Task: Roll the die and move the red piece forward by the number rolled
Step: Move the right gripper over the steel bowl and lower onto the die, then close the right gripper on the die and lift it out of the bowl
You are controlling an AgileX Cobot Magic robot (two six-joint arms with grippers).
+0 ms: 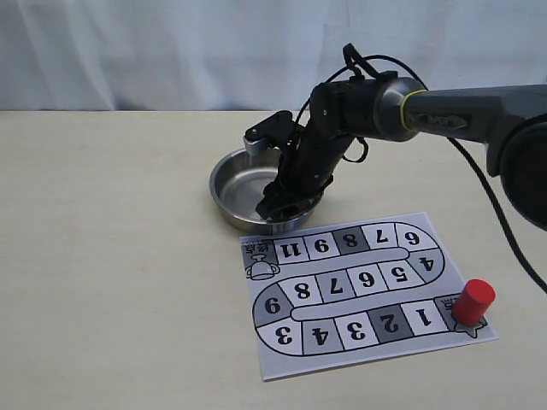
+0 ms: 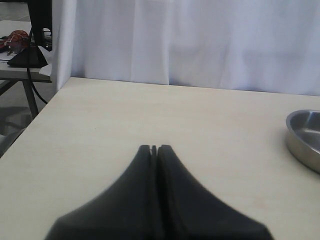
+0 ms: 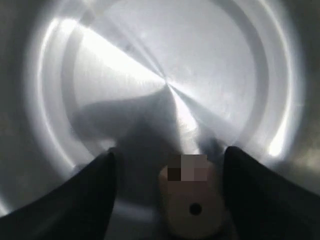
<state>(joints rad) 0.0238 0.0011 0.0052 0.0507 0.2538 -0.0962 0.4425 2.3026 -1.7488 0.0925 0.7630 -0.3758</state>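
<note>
The tan die (image 3: 192,207) lies on the floor of the steel bowl (image 1: 229,186), showing one dark pip. My right gripper (image 3: 170,165) is down inside the bowl (image 3: 60,60), open, one finger on each side of the die with gaps between. In the exterior view the right gripper (image 1: 282,205) hides the die. The red piece (image 1: 473,301) stands upright on the star at the start of the paper game board (image 1: 363,290), beside square 1. My left gripper (image 2: 154,148) is shut on nothing above bare table.
The bowl (image 2: 306,139) sits just behind the board's far edge. A grey printed trophy cup picture (image 1: 261,265) marks the board's other end. A white curtain hangs behind the table. A side table with cables (image 2: 25,50) stands off the table's edge.
</note>
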